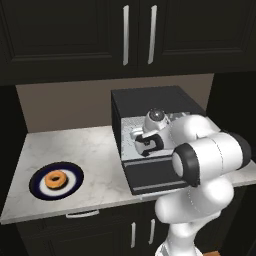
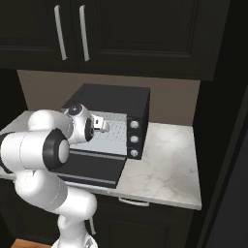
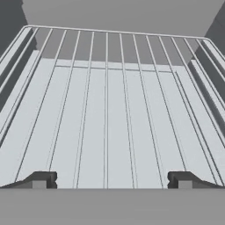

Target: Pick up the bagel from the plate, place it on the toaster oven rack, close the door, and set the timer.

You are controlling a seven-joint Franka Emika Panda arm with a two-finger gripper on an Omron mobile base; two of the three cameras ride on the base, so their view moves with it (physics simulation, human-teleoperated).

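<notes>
**Gripper over the rack, bagel on its plate**

The gripper (image 3: 112, 180) points into the toaster oven (image 1: 150, 102), a matte black box on the pale marbled counter (image 1: 95, 150). Its 2 dark fingertips (image 3: 39, 180) stand wide apart with nothing between them, just above the toaster oven rack (image 3: 110, 110), a flat rectangle of thin silver wires running lengthwise inside a rounded wire frame. The door (image 1: 155, 175), a smooth black panel, lies dropped open and flat at the counter's front edge. The bagel (image 1: 55, 179), a small orange-brown ring, sits in the centre of the round plate (image 1: 72, 170) with its navy rim, well apart from the oven. 3 round silver knobs (image 2: 133, 139) line the oven's side panel.
</notes>
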